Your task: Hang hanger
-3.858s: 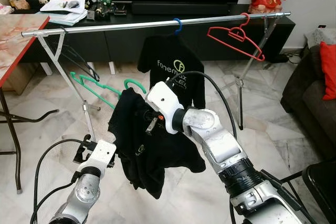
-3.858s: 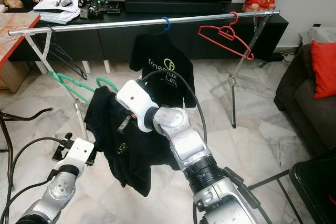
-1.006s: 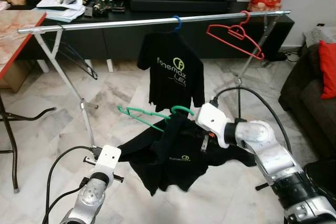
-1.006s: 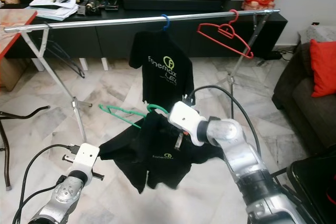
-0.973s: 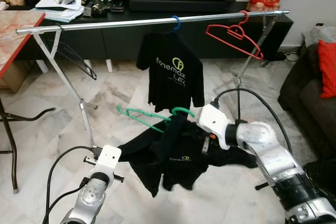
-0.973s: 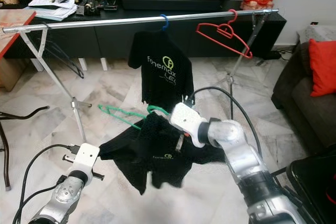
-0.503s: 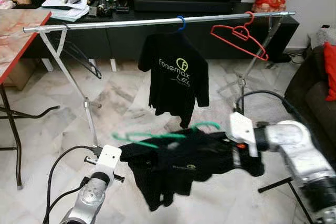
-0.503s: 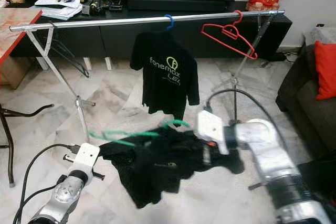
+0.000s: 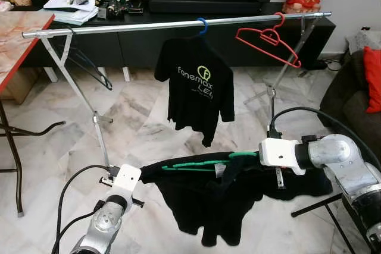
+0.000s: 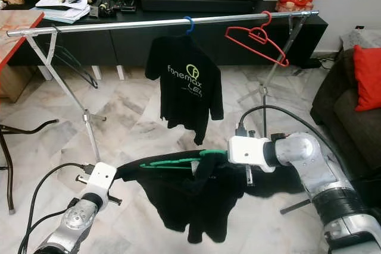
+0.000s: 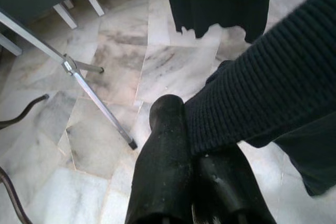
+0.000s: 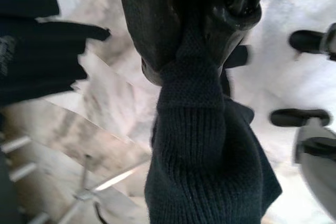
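One green hanger (image 9: 196, 163) lies nearly flat inside a black shirt (image 9: 208, 197) stretched between both grippers, low over the marble floor (image 9: 149, 117) and in front of the rail (image 9: 178, 24). The right gripper (image 12: 197, 51) has its fingers pinched on knit cloth at one end; the left gripper (image 11: 191, 150) is clamped on the opposite sleeve. On the rail's middle another black shirt (image 9: 199, 87) hangs from a blue hook; a bare red hanger (image 9: 268, 40) hangs near its right end.
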`<state>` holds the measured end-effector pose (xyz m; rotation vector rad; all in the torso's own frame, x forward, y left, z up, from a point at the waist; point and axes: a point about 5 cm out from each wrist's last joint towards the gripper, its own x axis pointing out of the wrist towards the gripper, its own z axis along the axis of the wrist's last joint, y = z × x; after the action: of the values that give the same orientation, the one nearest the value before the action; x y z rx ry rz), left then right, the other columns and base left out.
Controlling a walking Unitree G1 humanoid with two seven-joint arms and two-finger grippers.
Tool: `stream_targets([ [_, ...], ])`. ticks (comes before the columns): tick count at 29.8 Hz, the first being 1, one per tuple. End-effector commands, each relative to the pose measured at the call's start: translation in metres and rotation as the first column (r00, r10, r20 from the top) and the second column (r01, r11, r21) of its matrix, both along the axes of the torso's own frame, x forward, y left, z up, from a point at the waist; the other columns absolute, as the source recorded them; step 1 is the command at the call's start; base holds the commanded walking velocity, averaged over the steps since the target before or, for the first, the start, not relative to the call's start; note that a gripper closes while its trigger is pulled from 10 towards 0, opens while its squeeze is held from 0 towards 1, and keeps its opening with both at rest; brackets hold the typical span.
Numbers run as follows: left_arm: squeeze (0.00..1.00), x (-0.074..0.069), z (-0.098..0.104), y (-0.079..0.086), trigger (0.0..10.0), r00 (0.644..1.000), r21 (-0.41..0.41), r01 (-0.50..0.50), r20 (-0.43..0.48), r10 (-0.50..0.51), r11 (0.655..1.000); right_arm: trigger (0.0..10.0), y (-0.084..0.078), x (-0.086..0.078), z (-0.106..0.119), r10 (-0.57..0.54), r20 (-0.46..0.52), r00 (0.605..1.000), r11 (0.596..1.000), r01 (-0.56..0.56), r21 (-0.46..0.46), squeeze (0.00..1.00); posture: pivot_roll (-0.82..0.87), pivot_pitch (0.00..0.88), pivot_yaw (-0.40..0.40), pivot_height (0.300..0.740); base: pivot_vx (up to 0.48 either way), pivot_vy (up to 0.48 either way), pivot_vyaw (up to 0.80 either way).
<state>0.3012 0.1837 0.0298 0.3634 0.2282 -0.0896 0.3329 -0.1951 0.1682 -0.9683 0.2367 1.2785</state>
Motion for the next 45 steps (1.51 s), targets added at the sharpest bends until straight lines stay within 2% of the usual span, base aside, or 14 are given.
stream_targets([
  [1,0.0,-0.002,-0.002,0.014,0.0,0.999,0.003,-0.046,-0.026,0.046,0.999,0.0,-0.003,-0.004,0.002,0.037,-0.022,0.999,0.999,-0.037,0.004,0.0,-0.01,0.138,-0.019,0.74,0.0,0.0,0.0],
  [4,0.0,-0.002,-0.002,0.015,0.0,0.999,0.008,-0.041,-0.03,0.041,0.999,0.0,-0.003,-0.004,0.002,0.04,-0.01,0.999,0.999,-0.04,-0.027,0.0,-0.01,0.138,-0.019,0.74,0.0,0.0,0.0],
  [6,0.0,-0.001,-0.002,0.015,0.0,0.999,0.008,-0.04,-0.034,0.04,0.999,0.0,-0.009,0.0,-0.002,0.025,0.027,0.999,0.99,-0.021,-0.142,0.0,-0.01,0.139,-0.019,0.74,0.0,0.0,0.0],
  [10,0.0,0.0,0.0,0.015,0.0,0.999,0.009,-0.038,-0.034,0.038,0.999,0.0,-0.013,0.004,-0.005,0.015,0.08,0.997,0.974,0.004,-0.226,0.0,-0.01,0.139,-0.021,0.74,0.0,0.0,0.0],
  [21,0.0,0.003,0.004,0.015,0.0,1.0,0.023,-0.016,-0.027,0.017,1.0,0.0,-0.002,0.025,0.006,-0.103,0.265,0.959,0.979,0.144,-0.141,0.0,0.0,0.134,-0.02,0.74,0.0,0.0,0.0],
  [24,0.0,0.004,0.008,0.015,0.0,1.0,0.017,-0.004,-0.016,0.004,1.0,0.0,0.003,0.026,0.005,-0.105,0.275,0.956,0.981,0.145,-0.129,0.0,0.0,0.134,-0.021,0.74,0.0,0.0,0.0],
  [30,0.0,0.017,0.04,0.007,0.0,0.996,-0.14,0.07,0.067,-0.061,0.988,0.0,0.022,0.022,-0.009,-0.079,0.227,0.971,0.989,0.105,-0.102,0.0,0.0,0.135,-0.019,0.74,0.0,0.0,0.0],
  [35,0.0,0.024,0.082,-0.011,0.0,0.958,-0.214,0.283,0.097,-0.268,0.935,0.0,0.048,0.021,-0.023,-0.079,0.172,0.982,0.995,0.088,-0.047,0.0,0.03,0.13,-0.018,0.74,0.0,0.0,0.0],
  [37,0.0,0.023,0.087,-0.016,0.0,0.946,-0.217,0.325,0.093,-0.312,0.921,0.0,0.052,0.022,-0.024,-0.08,0.176,0.981,0.995,0.088,-0.04,0.0,0.03,0.128,-0.017,0.74,0.0,0.0,0.0],
  [39,0.0,0.016,0.093,-0.029,0.0,0.902,-0.22,0.431,0.066,-0.427,0.875,0.0,0.063,0.024,-0.024,-0.099,0.171,0.98,0.995,0.1,0.003,0.0,0.03,0.128,-0.017,0.74,0.0,0.0,0.0],
  [42,0.0,0.013,0.096,-0.035,0.0,0.882,-0.217,0.468,0.058,-0.468,0.856,0.0,0.067,0.025,-0.024,-0.11,0.174,0.979,0.994,0.11,0.01,0.0,0.03,0.128,-0.017,0.74,0.0,0.0,0.0],
  [43,0.0,0.008,0.1,-0.043,0.0,0.848,-0.235,0.523,0.04,-0.529,0.82,0.0,0.071,0.029,-0.025,-0.153,0.192,0.969,0.988,0.151,0.025,0.0,0.03,0.126,-0.02,0.74,0.0,0.0,0.0],
  [44,0.0,0.008,0.1,-0.043,0.0,0.848,-0.235,0.523,0.04,-0.529,0.82,0.0,0.071,0.029,-0.025,-0.153,0.192,0.969,0.988,0.151,0.025,0.0,0.03,0.126,-0.02,0.74,0.0,0.0,0.0],
  [45,0.0,0.002,0.103,-0.049,0.0,0.815,-0.243,0.567,0.026,-0.579,0.787,0.0,0.072,0.032,-0.025,-0.196,0.206,0.959,0.981,0.193,0.037,0.0,0.04,0.126,-0.019,0.74,0.0,0.0,0.0],
])
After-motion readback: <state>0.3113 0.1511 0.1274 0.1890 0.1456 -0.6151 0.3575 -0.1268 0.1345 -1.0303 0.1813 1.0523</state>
